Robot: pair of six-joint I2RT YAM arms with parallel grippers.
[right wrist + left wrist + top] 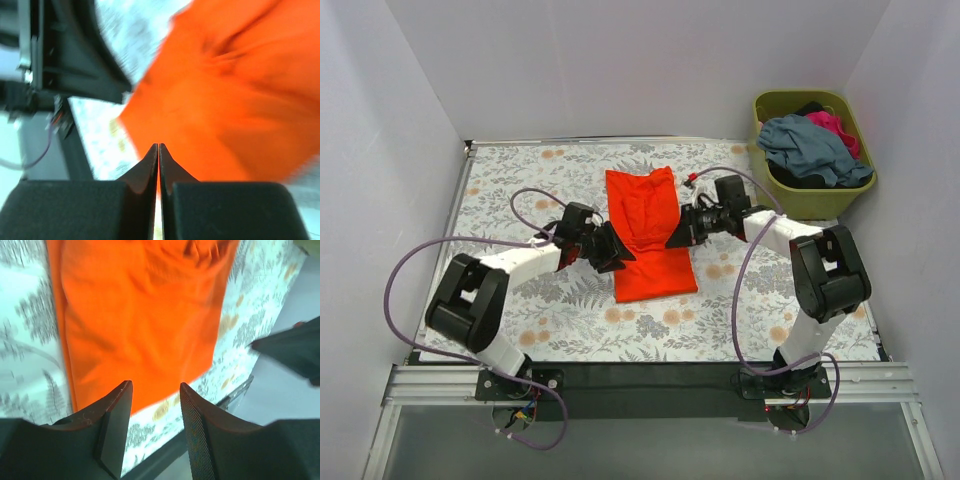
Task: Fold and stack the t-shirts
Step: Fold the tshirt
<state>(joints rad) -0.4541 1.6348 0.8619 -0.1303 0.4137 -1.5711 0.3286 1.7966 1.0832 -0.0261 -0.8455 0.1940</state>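
Note:
One bright orange-red t-shirt (645, 235) lies folded into a long strip in the middle of the floral table; it fills the left wrist view (145, 315) and the right wrist view (235, 100). My left gripper (611, 249) sits at the strip's left edge. Its jaws (155, 385) stand open with nothing between them, and the shirt's near corner lies just beyond the tips. My right gripper (678, 232) is at the strip's right edge, its jaws (158, 145) pressed together over the cloth's edge with no fold visibly pinched. Other t-shirts, grey-blue (810, 148), magenta-pink (835, 125) and dark (808, 181), lie heaped in the basket.
An olive-green basket (817, 204) stands at the back right corner. White walls close in the table on three sides. The floral table cover (520, 180) lies bare to the left and in front of the shirt. Purple cables loop beside both arms.

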